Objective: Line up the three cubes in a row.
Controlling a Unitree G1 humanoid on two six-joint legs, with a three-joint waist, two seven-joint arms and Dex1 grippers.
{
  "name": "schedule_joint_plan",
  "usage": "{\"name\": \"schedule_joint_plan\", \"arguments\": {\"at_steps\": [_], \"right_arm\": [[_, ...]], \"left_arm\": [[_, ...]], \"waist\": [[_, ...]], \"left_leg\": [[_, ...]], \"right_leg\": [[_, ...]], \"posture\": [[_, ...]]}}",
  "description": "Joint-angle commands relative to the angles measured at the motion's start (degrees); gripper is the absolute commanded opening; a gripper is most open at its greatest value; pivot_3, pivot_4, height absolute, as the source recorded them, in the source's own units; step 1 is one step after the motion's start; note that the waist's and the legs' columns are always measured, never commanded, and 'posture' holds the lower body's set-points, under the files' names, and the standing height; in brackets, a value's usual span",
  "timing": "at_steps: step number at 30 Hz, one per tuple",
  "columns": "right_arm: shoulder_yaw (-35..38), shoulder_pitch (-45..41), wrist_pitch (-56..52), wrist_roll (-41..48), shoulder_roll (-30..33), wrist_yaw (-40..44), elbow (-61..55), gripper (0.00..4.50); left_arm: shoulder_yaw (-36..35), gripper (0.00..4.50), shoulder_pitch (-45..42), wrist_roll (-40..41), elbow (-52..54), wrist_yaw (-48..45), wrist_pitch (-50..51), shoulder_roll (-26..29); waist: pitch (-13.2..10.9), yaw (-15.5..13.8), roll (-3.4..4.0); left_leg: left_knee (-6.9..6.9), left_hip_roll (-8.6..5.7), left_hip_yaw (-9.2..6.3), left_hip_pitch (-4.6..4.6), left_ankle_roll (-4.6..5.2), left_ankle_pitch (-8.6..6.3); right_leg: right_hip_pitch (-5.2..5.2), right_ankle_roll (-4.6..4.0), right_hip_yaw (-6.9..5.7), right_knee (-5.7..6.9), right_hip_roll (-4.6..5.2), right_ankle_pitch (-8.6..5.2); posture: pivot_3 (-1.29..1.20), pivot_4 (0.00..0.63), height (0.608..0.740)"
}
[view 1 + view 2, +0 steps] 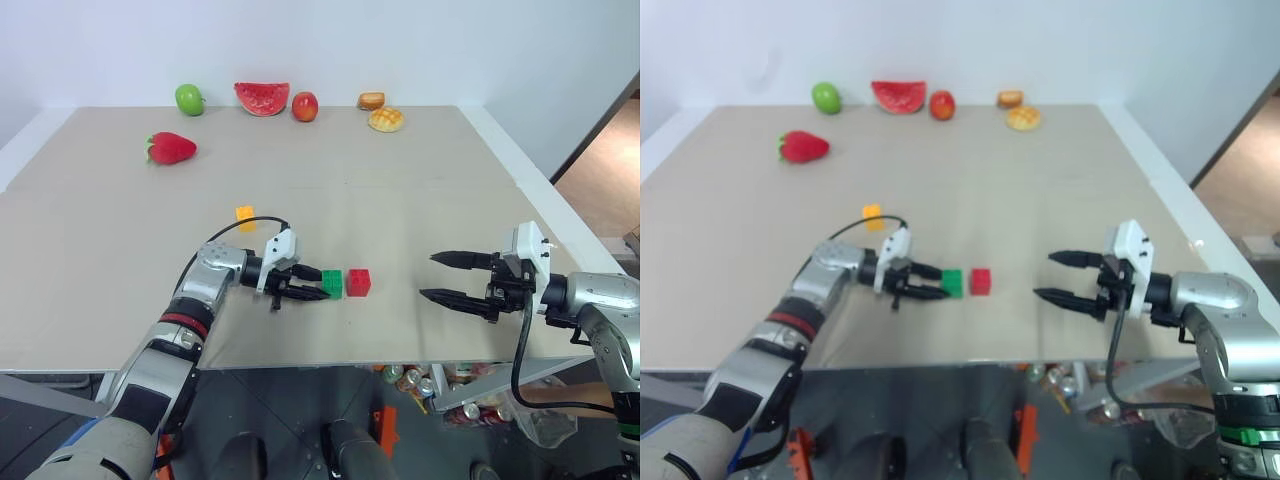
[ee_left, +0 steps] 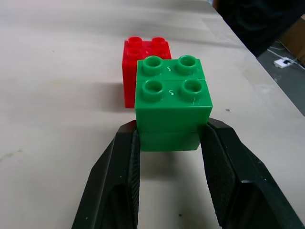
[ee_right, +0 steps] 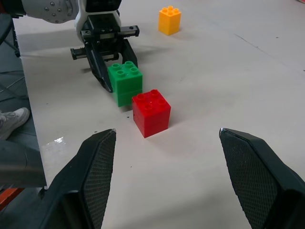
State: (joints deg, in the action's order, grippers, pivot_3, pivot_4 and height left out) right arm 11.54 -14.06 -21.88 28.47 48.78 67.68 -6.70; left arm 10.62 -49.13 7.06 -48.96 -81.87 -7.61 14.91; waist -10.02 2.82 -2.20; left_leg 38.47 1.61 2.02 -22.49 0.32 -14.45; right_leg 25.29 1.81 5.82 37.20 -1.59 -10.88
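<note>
Pinching the green cube low on its sides, the left gripper holds it just beside the red cube, which sits at its three o'clock on the table; whether the two touch I cannot tell; the yellow cube lies apart at about eleven o'clock of the pair. The right gripper hovers with jaws spread wide and empty, well off at three o'clock of the red cube. To do this step well, I judge the green cube should be set flat with its faces square to the red one, then let go without nudging either; the yellow cube should follow at green's nine o'clock, keeping one straight line.
</note>
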Motion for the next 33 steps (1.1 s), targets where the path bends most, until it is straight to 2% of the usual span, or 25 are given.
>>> {"name": "schedule_joint_plan", "arguments": {"at_steps": [1, 10, 19, 24, 33], "right_arm": [[1.29, -0.32, 0.62, 1.17, -0.18, -0.85, -1.92, 3.59], [0.53, -1.54, 0.89, 0.88, -0.62, -1.19, -1.09, 3.59], [-0.25, -2.88, 0.79, 0.71, -0.74, -1.04, -0.45, 3.59], [-0.17, -2.55, 0.48, 0.85, -0.75, -1.43, -1.15, 3.59], [0.5, -1.86, 0.19, 1.1, -0.39, -1.77, -1.58, 3.59]], "left_arm": [[-0.91, 1.28, -1.56, -0.22, -0.35, -0.69, -1.39, 1.83], [-2.38, 1.28, 0.01, 0.97, 0.26, -1.32, -0.3, 5.91], [-1.81, 1.28, 1.21, 0.95, 2.08, -0.55, 0.29, 3.14], [-1.95, 1.28, -0.33, 0.07, -0.42, 0.06, -0.62, 2.12], [-2.29, 1.28, -0.96, -0.93, -3.27, 0.61, -3.78, 3.47]], "waist": [[0.0, 0.0, 0.0], [0.0, -0.09, 0.0], [0.0, -0.18, 0.0], [0.0, -0.21, 0.0], [0.0, -0.1, 0.0]], "left_leg": [[0.0, 0.0, 0.0, -0.01, 0.0, 0.0], [0.0, 0.0, 0.02, -0.03, 0.0, 0.0], [0.0, 0.0, 0.02, -0.04, 0.0, 0.0], [0.01, -0.01, 0.02, -0.04, 0.0, 0.0], [0.0, 0.01, 0.03, -0.02, 0.0, 0.0]], "right_leg": [[0.0, 0.0, 0.01, 0.0, 0.0, 0.0], [0.01, 0.02, 0.01, -0.01, 0.02, -0.02], [0.01, 0.02, 0.0, -0.01, 0.03, -0.02], [0.01, 0.02, 0.01, -0.01, 0.03, -0.02], [0.01, 0.02, 0.03, -0.01, 0.01, -0.02]], "posture": [[0.0, 0.15, 0.74], [0.0, 0.15, 0.74], [0.0, 0.15, 0.74], [0.0, 0.15, 0.74], [0.0, 0.15, 0.74]]}}
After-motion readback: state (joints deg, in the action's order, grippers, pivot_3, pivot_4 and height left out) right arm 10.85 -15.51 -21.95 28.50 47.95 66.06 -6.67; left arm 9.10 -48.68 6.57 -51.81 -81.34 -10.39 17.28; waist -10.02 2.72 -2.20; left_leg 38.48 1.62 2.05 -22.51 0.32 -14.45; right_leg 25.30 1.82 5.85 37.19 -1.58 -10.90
